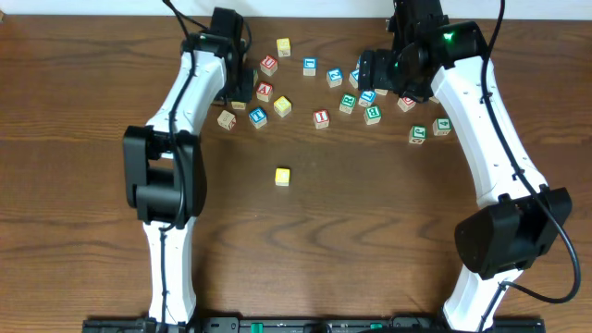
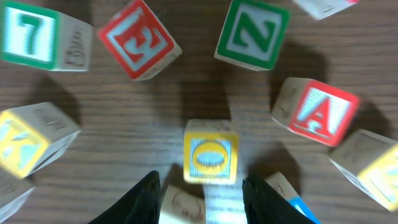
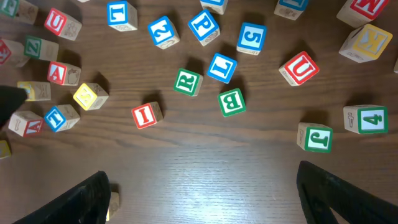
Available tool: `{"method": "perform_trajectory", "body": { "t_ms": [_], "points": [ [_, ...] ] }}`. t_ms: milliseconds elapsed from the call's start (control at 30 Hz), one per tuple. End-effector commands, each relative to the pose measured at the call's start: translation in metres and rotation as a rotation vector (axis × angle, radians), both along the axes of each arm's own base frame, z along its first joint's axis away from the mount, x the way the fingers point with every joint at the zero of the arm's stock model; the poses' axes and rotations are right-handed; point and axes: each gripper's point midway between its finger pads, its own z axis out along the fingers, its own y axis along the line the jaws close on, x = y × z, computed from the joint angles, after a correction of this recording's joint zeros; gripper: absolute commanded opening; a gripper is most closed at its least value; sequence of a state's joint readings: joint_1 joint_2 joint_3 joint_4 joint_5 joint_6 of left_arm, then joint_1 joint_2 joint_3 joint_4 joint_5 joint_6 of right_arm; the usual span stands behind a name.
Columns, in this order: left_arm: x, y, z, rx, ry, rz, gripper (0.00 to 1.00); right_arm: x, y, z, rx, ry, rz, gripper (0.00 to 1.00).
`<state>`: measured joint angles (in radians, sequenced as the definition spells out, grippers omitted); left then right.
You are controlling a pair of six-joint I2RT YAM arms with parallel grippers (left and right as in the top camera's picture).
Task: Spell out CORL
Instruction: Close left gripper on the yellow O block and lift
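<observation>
**Desk:** What's overhead giving you?

**Operator:** I see one yellow-topped block (image 1: 282, 176) alone in the middle of the table (image 1: 388, 240). I can't read its letter from here. The other letter blocks (image 1: 321, 117) lie scattered along the far side, well apart from it.

**Desk:** And the left wrist?

**Operator:** My left gripper (image 2: 200, 180) is partway open. The yellow O block (image 2: 211, 152) sits flat just ahead of the fingertips, in line with the gap, and I see nothing pressing on it. A plain wooden face (image 2: 181, 204) shows low between the fingers. I can't tell whether they touch it.

**Desk:** Right wrist?

**Operator:** My right gripper (image 3: 202, 174) is spread wide with only bare wood between the fingers, so it holds nothing. Ahead of it, the green R block (image 3: 188, 82) and blue L block (image 3: 222, 67) sit just beside each other. A green B block (image 3: 231, 102) lies on their near side.
</observation>
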<state>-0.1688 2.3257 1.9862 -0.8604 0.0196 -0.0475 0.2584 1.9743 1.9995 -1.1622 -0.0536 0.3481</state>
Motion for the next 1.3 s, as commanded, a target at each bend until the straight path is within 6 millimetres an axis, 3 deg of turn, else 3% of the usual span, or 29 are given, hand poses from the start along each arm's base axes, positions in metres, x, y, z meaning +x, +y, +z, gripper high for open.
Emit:
{"method": "perform_trajectory", "body": {
  "t_ms": [0, 133, 433, 533, 700, 900, 1067, 1267],
  "points": [
    [0.0, 0.001, -0.009, 0.016, 0.008, -0.007, 0.44, -0.001, -0.003, 0.0, -0.015, -0.002, 0.004, 0.91],
    [0.003, 0.001, -0.013, 0.015, 0.004, -0.007, 0.49, -0.001, -0.003, 0.0, -0.015, -0.003, 0.005, 0.91],
    [-0.003, -0.003, -0.037, 0.009, 0.054, 0.009, 0.49, -0.001, -0.004, 0.0, -0.016, -0.003, 0.004, 0.91],
    [-0.002, -0.007, -0.037, 0.01, 0.048, 0.001, 0.48, 0.0, -0.006, 0.0, -0.028, -0.006, -0.002, 0.91],
    [-0.001, -0.009, -0.037, 0.008, 0.042, -0.002, 0.31, 0.0, -0.006, 0.0, -0.028, -0.006, -0.002, 0.91],
    [-0.001, -0.009, -0.036, 0.009, 0.042, -0.002, 0.31, 0.0, -0.007, 0.0, -0.032, -0.007, -0.003, 0.92],
    [-0.002, -0.008, -0.019, 0.008, 0.025, -0.008, 0.3, 0.0, -0.007, 0.0, -0.032, -0.007, -0.003, 0.92],
    [-0.009, -0.008, 0.046, 0.006, -0.046, -0.046, 0.3, 0.0, -0.006, 0.0, -0.031, -0.007, -0.003, 0.92]
  ]
}}
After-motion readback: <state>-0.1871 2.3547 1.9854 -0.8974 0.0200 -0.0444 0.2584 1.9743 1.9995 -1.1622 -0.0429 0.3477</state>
